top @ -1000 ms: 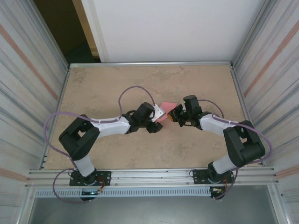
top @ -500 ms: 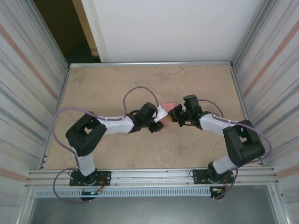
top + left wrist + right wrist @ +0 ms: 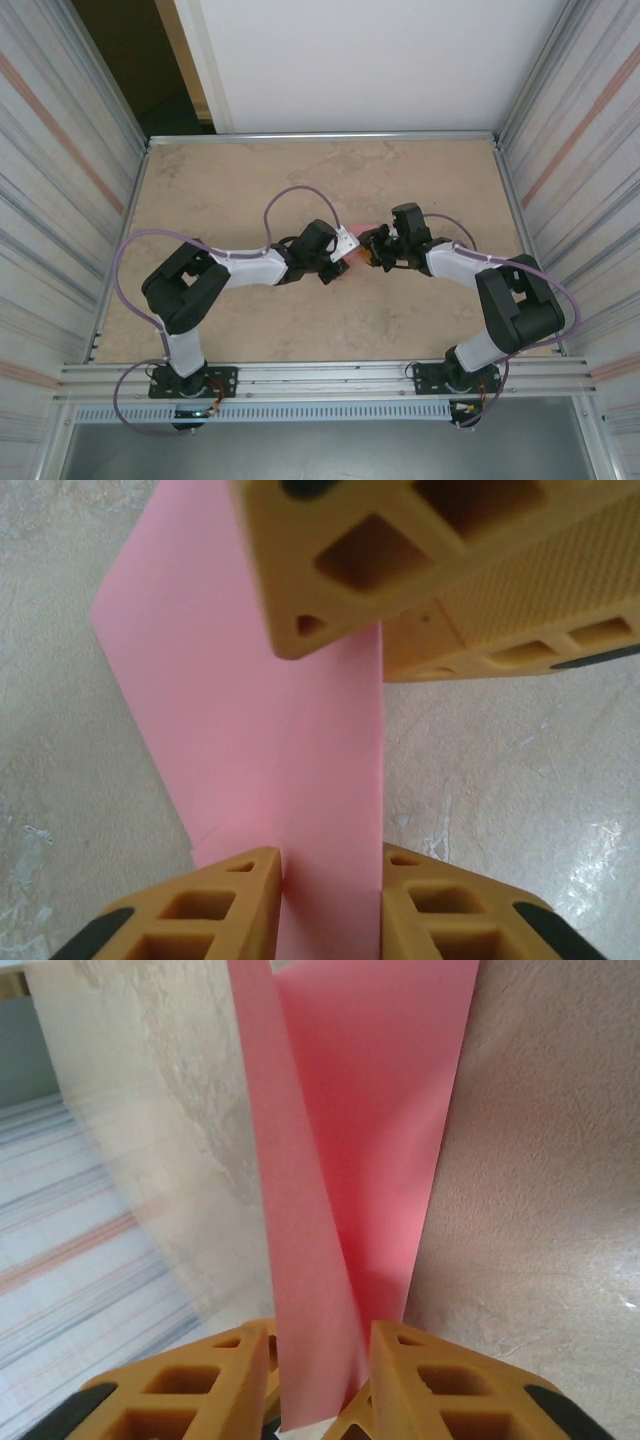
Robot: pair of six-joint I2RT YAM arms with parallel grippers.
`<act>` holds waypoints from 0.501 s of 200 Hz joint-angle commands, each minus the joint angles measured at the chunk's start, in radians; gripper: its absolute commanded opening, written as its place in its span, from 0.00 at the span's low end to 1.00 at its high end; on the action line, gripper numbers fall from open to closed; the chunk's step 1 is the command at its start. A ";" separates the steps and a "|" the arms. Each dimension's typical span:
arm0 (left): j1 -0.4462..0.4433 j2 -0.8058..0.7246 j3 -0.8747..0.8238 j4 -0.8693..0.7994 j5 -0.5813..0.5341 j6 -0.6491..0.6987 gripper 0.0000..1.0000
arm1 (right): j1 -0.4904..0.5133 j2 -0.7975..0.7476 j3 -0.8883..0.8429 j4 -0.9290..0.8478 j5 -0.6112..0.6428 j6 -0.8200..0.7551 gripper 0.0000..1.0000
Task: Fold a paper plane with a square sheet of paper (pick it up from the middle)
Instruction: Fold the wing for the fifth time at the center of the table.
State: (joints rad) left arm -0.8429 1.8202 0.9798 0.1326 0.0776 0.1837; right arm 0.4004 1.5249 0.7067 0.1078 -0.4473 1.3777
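Near edge, 6 o'clock: both arm bases, elbows bowed out, forearms meeting mid-table (image 3: 220, 200).

Left gripper (image 3: 347, 258) comes in from 9 o'clock, right gripper (image 3: 371, 254) from 3 o'clock. Tips are almost nose to nose, just beside each other at table centre.

Square sheet of paper (image 3: 250, 710) sits between the two tools. From above, a pink sliver pokes out toward 12 o'clock of the tips. It is already folded: one long crease, and a flap standing up off the lower layer in the right wrist view.

Left tool: jaws narrow, the paper's straight folded edge running up between its fingers (image 3: 235, 900). Cannot tell if the pads actually pinch.

Right tool: jaws also narrow, the upright folded paper passing through the gap between its fingers (image 3: 430, 1380). Contact is unclear, so cannot tell if it grips or only brackets.

In the left wrist view the right tool's fingers sit at 12 o'clock on the far end of the same crease.

Why held so, as a judgement: opposed tools on one fold line look like a handover or regrip. One steadies the sheet off the table while the other takes the crease to press it.

Task looks early-to-mid, with no pointed dart shape yet.

Risk: both loose together, so the sheet drops or springs open.
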 commanded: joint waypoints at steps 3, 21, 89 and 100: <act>0.014 0.013 -0.008 0.027 0.038 -0.005 0.26 | -0.018 -0.005 0.030 -0.041 -0.006 -0.001 0.45; 0.019 0.015 -0.012 0.028 0.061 -0.015 0.23 | -0.034 -0.027 0.032 -0.062 0.004 -0.022 0.56; 0.040 0.045 -0.007 0.020 0.159 -0.049 0.20 | -0.116 -0.117 0.020 -0.191 0.073 -0.153 0.67; 0.047 0.054 -0.003 0.018 0.189 -0.060 0.19 | -0.125 -0.128 0.008 -0.200 0.081 -0.162 0.67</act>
State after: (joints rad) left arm -0.8116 1.8469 0.9730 0.1398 0.1890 0.1524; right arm 0.2958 1.4357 0.7231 -0.0246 -0.4080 1.2736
